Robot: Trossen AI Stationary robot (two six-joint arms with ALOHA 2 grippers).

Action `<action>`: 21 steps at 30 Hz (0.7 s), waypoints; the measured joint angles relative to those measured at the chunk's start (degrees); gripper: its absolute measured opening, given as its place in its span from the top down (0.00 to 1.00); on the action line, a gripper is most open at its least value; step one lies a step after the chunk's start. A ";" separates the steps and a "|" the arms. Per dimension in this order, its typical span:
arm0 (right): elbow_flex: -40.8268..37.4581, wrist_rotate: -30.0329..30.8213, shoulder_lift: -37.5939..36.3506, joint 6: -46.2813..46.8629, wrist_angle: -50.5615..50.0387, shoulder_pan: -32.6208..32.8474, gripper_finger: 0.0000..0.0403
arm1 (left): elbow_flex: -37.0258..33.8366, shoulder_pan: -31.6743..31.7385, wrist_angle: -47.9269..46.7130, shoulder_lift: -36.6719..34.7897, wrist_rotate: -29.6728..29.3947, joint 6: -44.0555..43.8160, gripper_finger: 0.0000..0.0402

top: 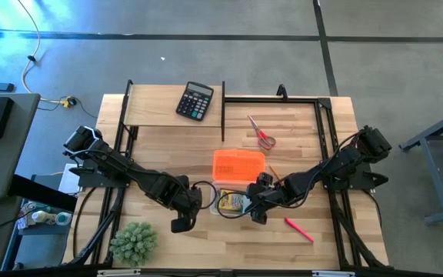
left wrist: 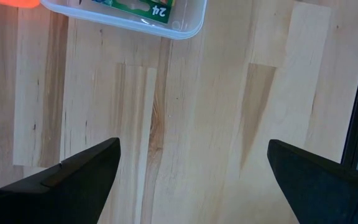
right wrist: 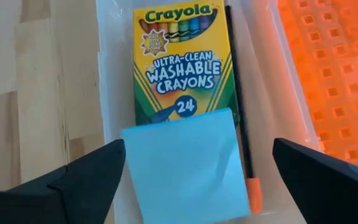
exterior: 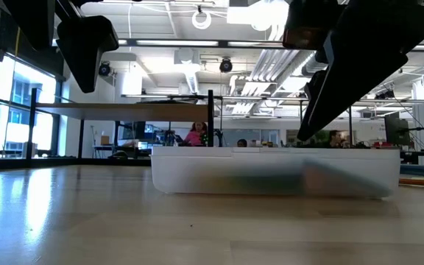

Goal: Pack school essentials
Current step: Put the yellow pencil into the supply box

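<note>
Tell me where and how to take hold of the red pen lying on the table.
Grip the red pen at mid-shaft, coming straight down from above. It lies flat on bare wood, slanted, clear of the clear box, so set the fingers across its thin length. The open right pincer is nearest.

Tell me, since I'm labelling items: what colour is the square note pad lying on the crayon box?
Light blue note pad, clearest in the right wrist view.
</note>
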 joint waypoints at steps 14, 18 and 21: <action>0.02 1.15 -1.88 4.16 0.74 0.00 0.01 | 0.00 0.00 -0.01 -0.02 0.00 0.00 0.02; 0.02 2.85 -4.19 5.81 0.24 0.00 0.01 | 0.00 -0.02 0.15 0.00 0.00 0.00 0.02; 0.02 4.08 -6.04 8.47 -0.13 0.00 0.01 | 0.00 0.00 0.22 -0.02 0.00 0.00 0.02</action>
